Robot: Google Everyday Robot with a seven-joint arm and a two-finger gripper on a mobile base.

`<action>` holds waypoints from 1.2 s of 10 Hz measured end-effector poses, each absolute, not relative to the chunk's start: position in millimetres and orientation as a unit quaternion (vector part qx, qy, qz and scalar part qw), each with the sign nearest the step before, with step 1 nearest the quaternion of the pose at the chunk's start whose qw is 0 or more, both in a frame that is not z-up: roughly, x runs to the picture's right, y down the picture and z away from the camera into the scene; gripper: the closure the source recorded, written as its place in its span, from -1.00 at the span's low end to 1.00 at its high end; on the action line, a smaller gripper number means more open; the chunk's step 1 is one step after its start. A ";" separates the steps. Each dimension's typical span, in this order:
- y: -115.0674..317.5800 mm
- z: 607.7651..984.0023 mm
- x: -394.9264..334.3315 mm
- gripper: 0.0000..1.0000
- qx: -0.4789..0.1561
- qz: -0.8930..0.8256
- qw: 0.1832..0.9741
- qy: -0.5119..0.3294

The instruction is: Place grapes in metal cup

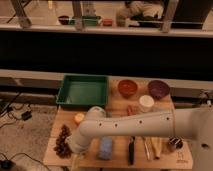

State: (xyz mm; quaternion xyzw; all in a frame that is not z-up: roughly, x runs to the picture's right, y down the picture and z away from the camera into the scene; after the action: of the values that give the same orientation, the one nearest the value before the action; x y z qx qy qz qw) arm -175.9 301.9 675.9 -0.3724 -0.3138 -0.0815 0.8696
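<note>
Grapes (63,141) front left, gripper (74,151) just right of them, metal cup (174,144) far right.
</note>
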 end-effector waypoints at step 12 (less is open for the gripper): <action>299.5 700.0 -225.5 -0.60 -0.380 -0.108 0.859 -0.325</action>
State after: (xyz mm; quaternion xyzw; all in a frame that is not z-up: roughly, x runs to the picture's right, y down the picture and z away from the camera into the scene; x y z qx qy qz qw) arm -225.5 299.5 700.0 -0.3798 -0.3251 -0.1084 0.8592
